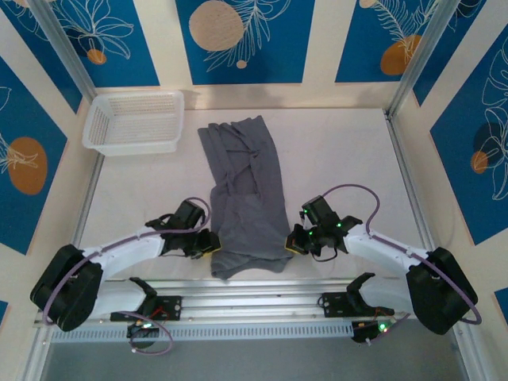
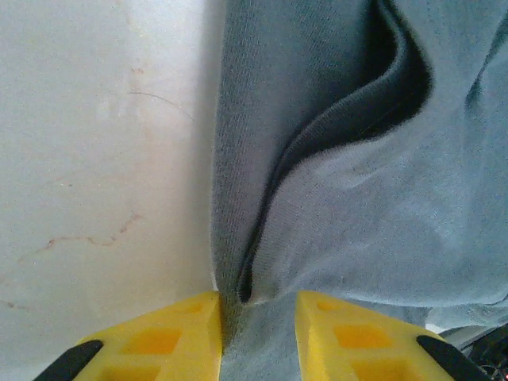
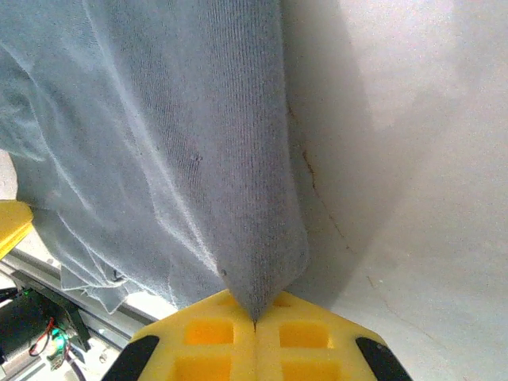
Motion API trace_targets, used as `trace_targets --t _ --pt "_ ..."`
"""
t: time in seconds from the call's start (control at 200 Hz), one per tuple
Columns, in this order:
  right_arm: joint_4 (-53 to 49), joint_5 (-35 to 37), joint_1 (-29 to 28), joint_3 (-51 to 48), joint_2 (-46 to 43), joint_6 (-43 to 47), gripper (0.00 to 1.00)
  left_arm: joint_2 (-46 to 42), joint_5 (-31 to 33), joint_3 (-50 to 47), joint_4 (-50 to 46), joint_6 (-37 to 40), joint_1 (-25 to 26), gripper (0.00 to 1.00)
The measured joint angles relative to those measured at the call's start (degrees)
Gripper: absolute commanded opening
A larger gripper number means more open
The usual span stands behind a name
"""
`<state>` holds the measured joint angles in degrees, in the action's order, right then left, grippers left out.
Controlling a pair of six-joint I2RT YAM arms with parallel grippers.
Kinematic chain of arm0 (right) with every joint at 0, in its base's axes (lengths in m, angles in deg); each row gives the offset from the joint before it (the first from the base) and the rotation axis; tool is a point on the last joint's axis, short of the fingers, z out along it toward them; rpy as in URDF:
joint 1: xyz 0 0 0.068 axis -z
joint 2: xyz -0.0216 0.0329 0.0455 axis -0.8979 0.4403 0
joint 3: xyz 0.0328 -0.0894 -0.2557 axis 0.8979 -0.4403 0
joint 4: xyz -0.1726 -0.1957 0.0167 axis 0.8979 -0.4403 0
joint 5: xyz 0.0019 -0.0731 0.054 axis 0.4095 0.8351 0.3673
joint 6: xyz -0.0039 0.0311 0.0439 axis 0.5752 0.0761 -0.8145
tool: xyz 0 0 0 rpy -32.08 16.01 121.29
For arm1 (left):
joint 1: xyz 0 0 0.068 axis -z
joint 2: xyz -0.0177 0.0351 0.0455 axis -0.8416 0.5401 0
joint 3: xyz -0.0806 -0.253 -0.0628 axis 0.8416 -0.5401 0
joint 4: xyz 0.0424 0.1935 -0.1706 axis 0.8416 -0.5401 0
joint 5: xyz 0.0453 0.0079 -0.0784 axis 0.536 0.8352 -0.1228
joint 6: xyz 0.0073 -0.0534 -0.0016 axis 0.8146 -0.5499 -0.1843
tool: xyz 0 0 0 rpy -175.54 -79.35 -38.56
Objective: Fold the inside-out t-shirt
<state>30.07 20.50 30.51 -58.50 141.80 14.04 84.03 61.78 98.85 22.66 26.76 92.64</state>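
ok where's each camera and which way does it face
top external: above and behind the arms, looking down at table, t-shirt, basket; both arms show.
left wrist: on the left arm, facing along the left gripper, t-shirt between its yellow fingers.
right wrist: on the right arm, facing along the right gripper, pinching a t-shirt fold.
shared: both wrists see t-shirt and table.

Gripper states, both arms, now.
Left gripper: part open around a fold of the t-shirt.
Right gripper: closed, pinching the t-shirt's edge.
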Motion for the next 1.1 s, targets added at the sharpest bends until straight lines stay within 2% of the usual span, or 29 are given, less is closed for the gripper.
trace_targets --t 0.09,0.25,0.48,0.605,0.795,0.9,1.1 --pt "0.0 0.0 0.0 0.0 0.0 -0.2 0.0 0.1 0.0 0.0 0.1 0.1 0.0 0.39" --pt "0.0 0.3 -0.3 0.0 0.0 -0.5 0.0 2.5 0.0 0.0 1.7 -0.4 0.0 0.41" --pt "-0.3 0.7 -0.5 0.0 -0.1 -0.8 0.0 3.3 0.6 0.0 2.3 -1.9 0.0 0.25" --pt "-0.4 0.9 -0.6 0.0 -0.2 -0.8 0.0 3.7 0.5 0.0 5.9 -2.7 0.1 0.17" --pt "-0.4 0.9 -0.6 0.0 -0.2 -0.8 0.0 3.7 0.1 0.0 8.7 -3.1 0.1 0.13" --pt "-0.4 1.1 -0.7 0.0 -0.2 -0.9 0.0 3.8 -0.1 0.0 9.1 -3.3 0.1 0.0" --pt "-0.5 1.5 -1.0 0.0 -0.2 -1.0 0.0 3.4 -0.6 0.0 8.8 -2.9 0.2 0.0"
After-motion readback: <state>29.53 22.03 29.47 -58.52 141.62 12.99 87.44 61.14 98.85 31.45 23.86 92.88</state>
